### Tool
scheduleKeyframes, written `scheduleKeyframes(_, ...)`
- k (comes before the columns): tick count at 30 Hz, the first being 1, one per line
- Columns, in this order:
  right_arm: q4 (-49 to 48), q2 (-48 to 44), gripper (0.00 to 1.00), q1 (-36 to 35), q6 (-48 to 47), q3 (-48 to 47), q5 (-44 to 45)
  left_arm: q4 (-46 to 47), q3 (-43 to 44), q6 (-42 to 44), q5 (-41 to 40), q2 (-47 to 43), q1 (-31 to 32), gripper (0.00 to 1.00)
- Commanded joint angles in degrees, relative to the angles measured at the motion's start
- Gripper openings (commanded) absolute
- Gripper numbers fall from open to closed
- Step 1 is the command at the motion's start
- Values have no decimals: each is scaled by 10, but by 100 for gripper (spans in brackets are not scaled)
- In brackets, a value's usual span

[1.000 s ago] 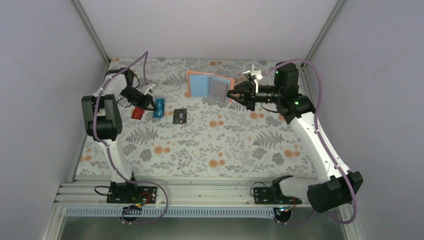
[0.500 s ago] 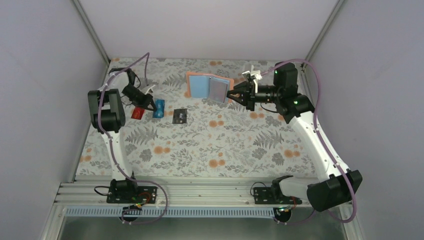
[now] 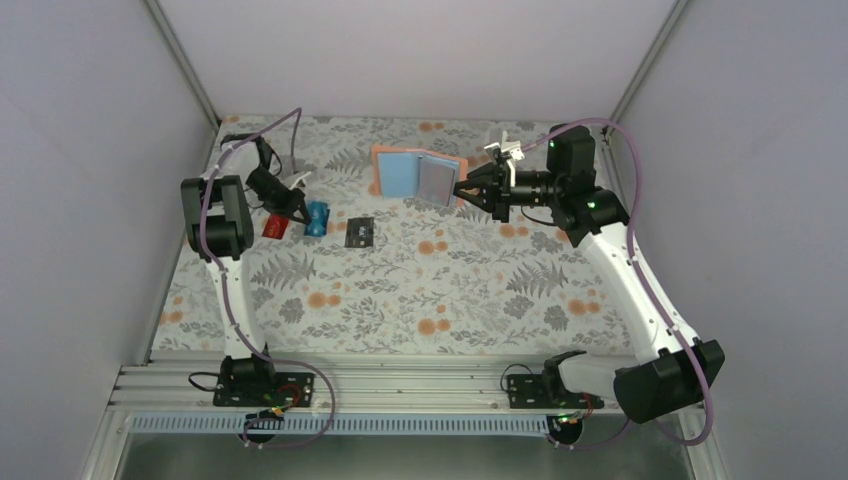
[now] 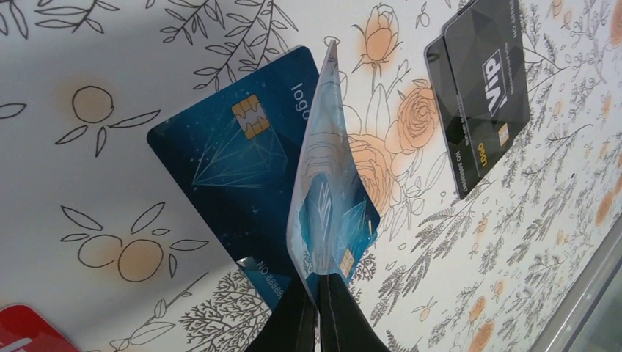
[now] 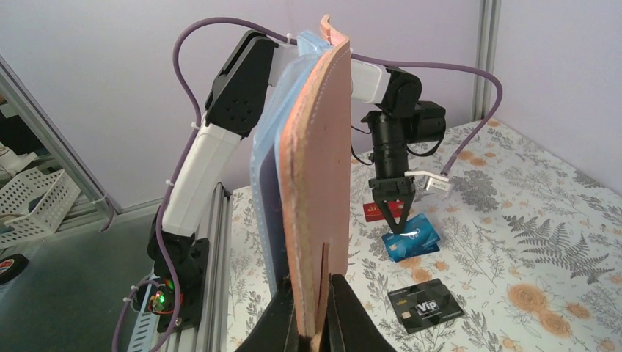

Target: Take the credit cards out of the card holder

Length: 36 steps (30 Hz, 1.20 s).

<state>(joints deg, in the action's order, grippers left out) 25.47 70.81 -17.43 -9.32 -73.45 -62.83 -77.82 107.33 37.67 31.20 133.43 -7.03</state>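
The card holder (image 3: 420, 175) is open at the back of the table, light blue inside. My right gripper (image 3: 462, 189) is shut on its right edge; the right wrist view shows its tan outside (image 5: 319, 183) upright between my fingers (image 5: 290, 315). My left gripper (image 3: 303, 208) is shut on a pale blue card (image 4: 326, 198), held on edge over a darker blue card (image 4: 227, 169) that lies flat. The black card (image 3: 359, 232) lies right of them, the red card (image 3: 275, 227) left. The left wrist view shows the black card (image 4: 480, 110) and a red corner (image 4: 22, 330).
The table has a floral cloth, with grey walls close on the left, back and right. An aluminium rail (image 3: 420, 385) with both arm bases runs along the near edge. The right wrist view shows the left arm (image 5: 220, 139) and a white basket (image 5: 29, 202) beyond the table.
My left arm's elbow has swung back and to the right while its gripper stays by the blue cards. The right arm and the card holder have not moved.
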Motion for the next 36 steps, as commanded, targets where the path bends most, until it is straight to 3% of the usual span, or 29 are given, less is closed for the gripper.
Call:
scheduleKeyframes(1, 2, 3, 4, 4, -9, -2, -15, 0, 11, 13, -54, 18, -4, 3)
scheduleKeyframes(12, 5, -1, 4, 3, -15, 0, -24, 0, 44, 9, -40, 18, -4, 33)
scheduleKeyframes(19, 5, -2, 4, 3, -12, 0, -21, 0, 86, -1, -32, -21, -4, 36)
scheduleKeyframes(23, -1, -3, 4, 4, -4, 1, -21, 0, 94, 17, 79, -101, -3, 40)
scheduleKeyframes(25, -8, -1, 4, 4, 5, 2, -22, 1, 96, 23, 155, -149, 0, 50)
scheduleKeyframes(27, -16, 3, 4, 4, 19, 1, -23, 6, 85, 34, 234, -201, 8, 70)
scheduleKeyframes(29, -29, 7, 4, 3, 37, 2, -29, 39, 58, 32, 288, -268, 25, 97)
scheduleKeyframes(33, -55, 7, 4, 3, 70, 7, -46, 174, -16, -48, 287, -381, 87, 100)
scheduleKeyframes(36, -58, 6, 4, 3, 77, 10, -39, 189, -27, -47, 318, -416, 133, 100)
